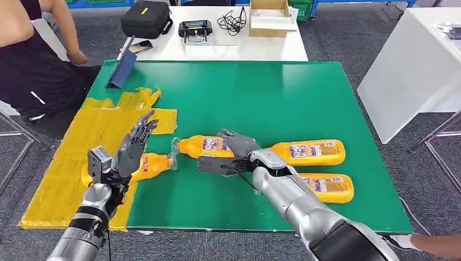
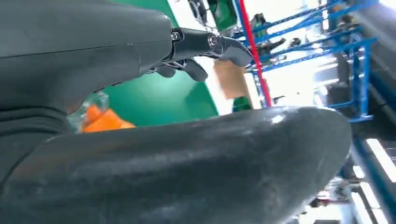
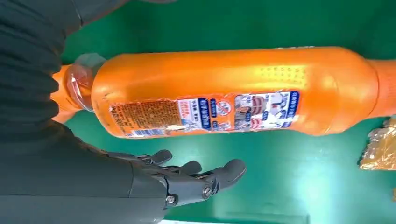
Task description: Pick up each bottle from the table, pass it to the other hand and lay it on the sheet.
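Several orange bottles lie on the green table (image 1: 261,98). One bottle (image 1: 152,165) rests across the edge of the yellow sheet (image 1: 70,163), and an orange bit of it (image 2: 105,121) shows in the left wrist view. My left hand (image 1: 133,147) hovers over it, fingers (image 2: 210,44) spread, holding nothing. A second bottle (image 1: 206,145) lies mid-table with its clear cap toward the sheet. My right hand (image 1: 239,145) is at its thick end with fingers (image 3: 205,179) stretched alongside the bottle (image 3: 233,88), not wrapped around it. Two more bottles (image 1: 312,152) (image 1: 329,187) lie to the right.
A blue stand (image 1: 122,68) sits at the table's far left corner. A person (image 1: 32,65) sits beyond the sheet. A white table (image 1: 217,43) behind carries a black bag, cables and a box. Another white table (image 1: 413,70) stands to the right. A person's foot (image 1: 435,244) shows at bottom right.
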